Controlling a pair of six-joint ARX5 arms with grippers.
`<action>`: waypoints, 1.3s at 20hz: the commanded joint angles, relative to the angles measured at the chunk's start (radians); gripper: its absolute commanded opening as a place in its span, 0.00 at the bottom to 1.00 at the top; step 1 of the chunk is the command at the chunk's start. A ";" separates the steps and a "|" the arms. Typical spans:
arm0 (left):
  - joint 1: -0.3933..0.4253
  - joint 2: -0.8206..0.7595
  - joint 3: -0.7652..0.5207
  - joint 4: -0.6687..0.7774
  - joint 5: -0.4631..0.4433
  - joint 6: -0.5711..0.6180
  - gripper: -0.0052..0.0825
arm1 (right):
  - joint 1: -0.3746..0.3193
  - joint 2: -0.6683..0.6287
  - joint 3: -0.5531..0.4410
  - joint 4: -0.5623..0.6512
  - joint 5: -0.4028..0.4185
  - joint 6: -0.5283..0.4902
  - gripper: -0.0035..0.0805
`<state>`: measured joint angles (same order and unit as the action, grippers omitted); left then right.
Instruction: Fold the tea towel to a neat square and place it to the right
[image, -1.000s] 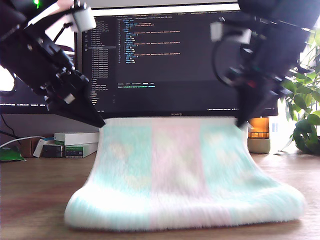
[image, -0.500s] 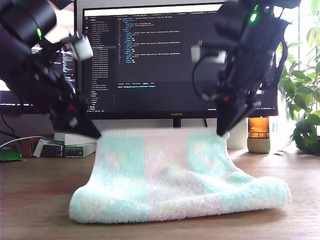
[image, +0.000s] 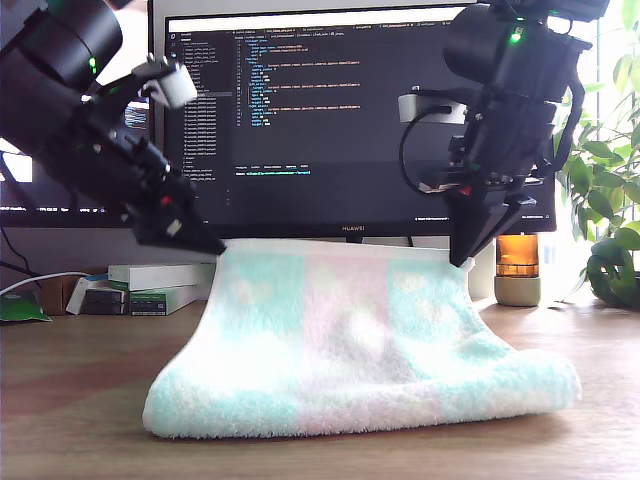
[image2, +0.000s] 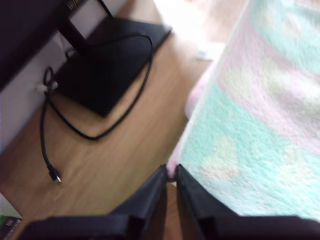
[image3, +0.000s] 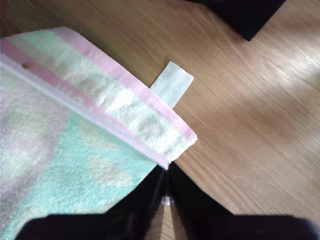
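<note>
Tension along the raised edge is what we are watching here. We are holding the tea towel (image: 350, 350) by two corners: my first gripper (image: 215, 245), at the exterior view's left, and my second gripper (image: 462, 262), at that view's right, are each pinching a corner between nearly closed fingers. The cloth is hanging from them in front of the monitor (image: 330, 120) and curving down to a rounded fold that is resting on the table (image: 80, 400). To fold well, we are judging that both corners should travel level and together, so the pink edges are meeting squarely; a skewed edge is risking a crooked square.
</note>
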<state>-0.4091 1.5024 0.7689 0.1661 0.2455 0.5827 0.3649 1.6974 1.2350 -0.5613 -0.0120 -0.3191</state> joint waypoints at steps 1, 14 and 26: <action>0.033 0.021 0.001 0.002 -0.016 0.002 0.03 | -0.040 -0.003 -0.003 -0.002 0.034 -0.013 0.03; 0.071 0.097 0.005 0.089 0.000 0.002 0.03 | -0.054 0.111 -0.002 0.082 0.045 -0.026 0.03; 0.087 0.225 0.005 0.175 0.016 0.001 0.03 | -0.067 0.143 -0.002 0.151 0.054 -0.049 0.03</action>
<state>-0.3573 1.7130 0.7818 0.3431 0.2878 0.5827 0.3416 1.8236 1.2369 -0.4042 0.0006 -0.3672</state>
